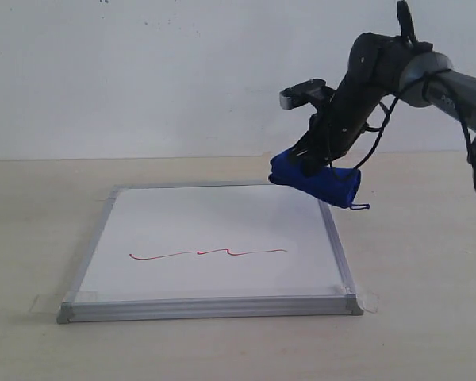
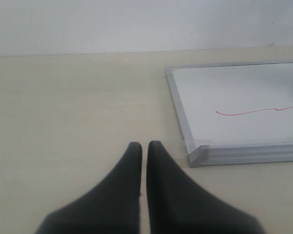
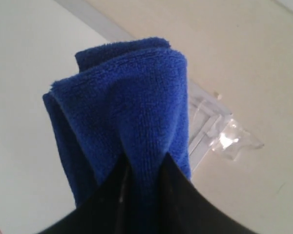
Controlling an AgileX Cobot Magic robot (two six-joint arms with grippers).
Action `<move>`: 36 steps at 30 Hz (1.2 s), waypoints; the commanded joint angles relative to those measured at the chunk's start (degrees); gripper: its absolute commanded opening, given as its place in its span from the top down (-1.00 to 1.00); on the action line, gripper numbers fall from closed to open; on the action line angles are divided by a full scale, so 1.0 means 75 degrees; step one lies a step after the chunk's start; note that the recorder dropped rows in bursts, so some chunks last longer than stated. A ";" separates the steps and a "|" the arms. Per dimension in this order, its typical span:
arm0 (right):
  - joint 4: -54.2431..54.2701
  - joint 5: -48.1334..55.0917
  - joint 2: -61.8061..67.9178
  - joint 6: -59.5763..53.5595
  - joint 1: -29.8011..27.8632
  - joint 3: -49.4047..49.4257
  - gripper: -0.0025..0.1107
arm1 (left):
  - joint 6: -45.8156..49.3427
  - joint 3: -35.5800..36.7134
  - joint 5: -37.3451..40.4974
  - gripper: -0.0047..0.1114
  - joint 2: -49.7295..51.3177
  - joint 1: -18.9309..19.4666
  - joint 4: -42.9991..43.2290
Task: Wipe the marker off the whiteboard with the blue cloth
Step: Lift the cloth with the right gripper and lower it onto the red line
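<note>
The whiteboard (image 1: 214,238) lies flat on the table with the marker (image 1: 210,254), a thin red wavy line, across its near half. My right gripper (image 1: 313,167) is shut on the blue cloth (image 1: 317,181) and holds the rolled bundle in the air over the board's far right corner. In the right wrist view the blue cloth (image 3: 132,122) fills the space between the dark fingers (image 3: 178,185). My left gripper (image 2: 144,146) is shut with nothing in it, over bare table beside the whiteboard's near corner (image 2: 200,156). The marker (image 2: 259,111) shows there too.
Clear tape (image 1: 370,302) holds the board's corners to the beige table (image 1: 428,270). A white wall stands behind. The right arm (image 1: 428,75) reaches in from the upper right.
</note>
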 commanded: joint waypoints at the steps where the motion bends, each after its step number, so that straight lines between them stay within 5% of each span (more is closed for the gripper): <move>1: 0.0103 -0.0106 -0.0475 0.0067 -0.0034 0.0537 0.96 | 0.0007 -0.0009 -0.0043 0.85 -0.0016 -0.0038 -0.0058; 9: 0.0081 -0.1013 -0.1565 0.0091 -0.0016 0.2369 0.96 | 0.0007 -0.0009 -0.0043 0.85 -0.0016 -0.0038 -0.0058; 21: 0.0637 -0.4978 -0.3533 0.0316 0.0367 0.6913 0.96 | 0.0007 -0.0009 -0.0043 0.85 -0.0016 -0.0038 -0.0058; 36: 0.0621 -0.6078 -0.2796 0.0349 0.0906 0.7158 0.96 | 0.0007 -0.0009 -0.0043 0.85 -0.0016 -0.0038 -0.0058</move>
